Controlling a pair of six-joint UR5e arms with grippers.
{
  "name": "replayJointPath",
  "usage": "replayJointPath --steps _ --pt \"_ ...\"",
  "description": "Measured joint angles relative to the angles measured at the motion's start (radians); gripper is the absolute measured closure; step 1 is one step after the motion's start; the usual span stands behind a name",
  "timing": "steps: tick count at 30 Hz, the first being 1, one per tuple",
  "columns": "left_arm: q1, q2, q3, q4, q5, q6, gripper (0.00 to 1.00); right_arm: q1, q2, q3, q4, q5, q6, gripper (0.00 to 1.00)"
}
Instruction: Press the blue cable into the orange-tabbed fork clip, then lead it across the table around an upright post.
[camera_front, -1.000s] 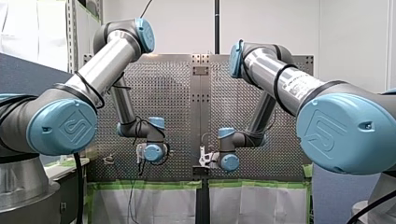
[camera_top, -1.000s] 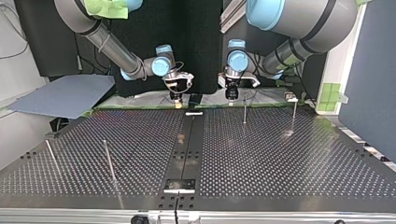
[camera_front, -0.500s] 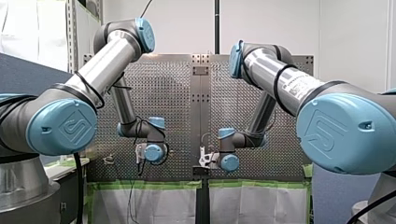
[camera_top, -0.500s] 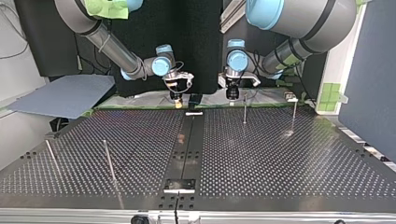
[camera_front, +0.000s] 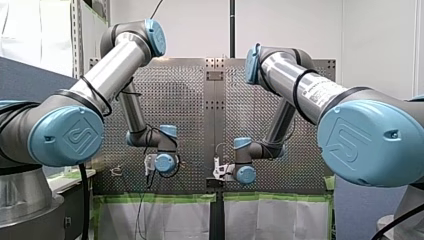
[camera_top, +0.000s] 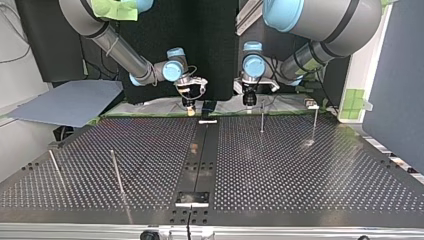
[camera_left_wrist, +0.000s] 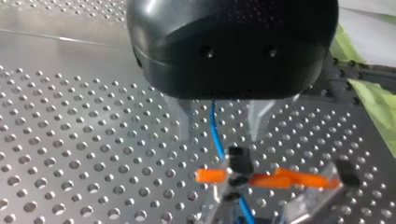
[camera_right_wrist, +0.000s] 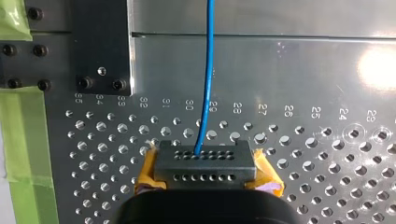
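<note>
In the left wrist view the blue cable (camera_left_wrist: 214, 126) runs down between my left gripper's (camera_left_wrist: 223, 135) two metal fingers (camera_left_wrist: 187, 126), which stand apart on either side of it. Just ahead of them the cable enters the fork clip, whose orange tabs (camera_left_wrist: 299, 179) stick out sideways. In the right wrist view my right gripper (camera_right_wrist: 205, 161), with yellow pads (camera_right_wrist: 267, 173), is shut on the blue cable (camera_right_wrist: 208, 70), which leads straight away over the plate. In the top view both grippers hang at the table's far edge, my left gripper (camera_top: 249, 101) to the right of my right gripper (camera_top: 189, 104).
Two upright posts (camera_top: 262, 119) (camera_top: 315, 122) stand just in front of my left gripper in the top view. Two more posts (camera_top: 116, 172) (camera_top: 56, 167) lean at the near left. A bolted dark plate (camera_right_wrist: 102, 46) and green tape (camera_right_wrist: 23, 154) lie beside my right gripper.
My left wrist has shifted a little, upward in the front view and towards the top view's right. My right arm has not moved.
</note>
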Motion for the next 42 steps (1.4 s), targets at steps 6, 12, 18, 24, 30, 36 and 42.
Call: replayJointPath --steps 6,12,18,24,30,36,42 --pt "-0.022 -0.001 0.041 -0.048 -0.033 0.015 0.35 0.000 0.001 -0.002 0.001 0.000 0.000 1.00" --pt "-0.045 -0.001 0.086 -0.095 -0.073 0.024 0.35 0.000 0.001 -0.003 0.002 0.000 0.000 1.00" --pt "-0.053 -0.001 0.101 -0.148 -0.109 0.044 0.35 0.000 0.001 -0.003 0.002 0.000 0.000 1.00" --pt "-0.052 -0.019 0.113 -0.202 -0.118 0.056 0.35 0.000 0.001 -0.003 0.002 0.000 0.001 1.00" --pt "-0.054 -0.056 0.146 -0.224 -0.120 0.062 0.35 0.000 0.001 -0.003 0.002 0.000 0.000 1.00" --pt "-0.052 -0.062 0.170 -0.225 -0.122 0.053 0.35 0.000 0.001 -0.004 0.002 0.000 -0.001 1.00" --pt "-0.046 -0.061 0.176 -0.225 -0.122 0.048 0.35 0.000 0.001 -0.004 0.001 0.000 -0.002 1.00"
